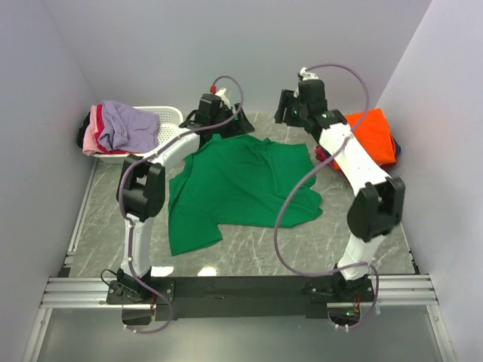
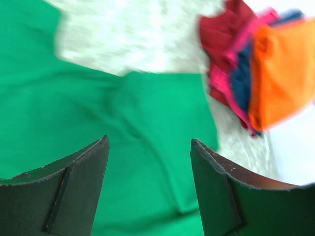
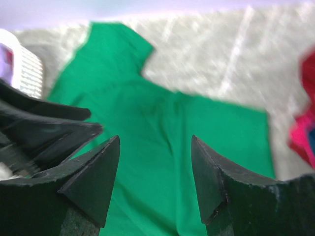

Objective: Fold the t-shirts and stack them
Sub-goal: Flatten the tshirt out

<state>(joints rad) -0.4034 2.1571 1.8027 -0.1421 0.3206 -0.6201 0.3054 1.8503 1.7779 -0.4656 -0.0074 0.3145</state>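
Note:
A bright green t-shirt [image 1: 241, 185] lies spread and rumpled on the marble table, one sleeve toward the near left. My left gripper [image 1: 226, 123] hovers over its far edge, and my right gripper [image 1: 291, 113] over its far right corner. In the left wrist view the left gripper [image 2: 149, 142] is open above the green cloth [image 2: 98, 108], nothing between its fingers. In the right wrist view the right gripper [image 3: 155, 140] is likewise open over the green shirt [image 3: 162, 123]. A stack with an orange t-shirt [image 1: 373, 136] on top sits at the far right, with red [image 2: 221, 29], navy [image 2: 242, 81] and pink layers under it.
A white slotted basket [image 1: 167, 115] at the far left holds lavender [image 1: 128, 124] and pink [image 1: 92, 139] shirts. Grey walls close in the left, back and right. The left arm's black fingers [image 3: 44, 125] show at the left of the right wrist view.

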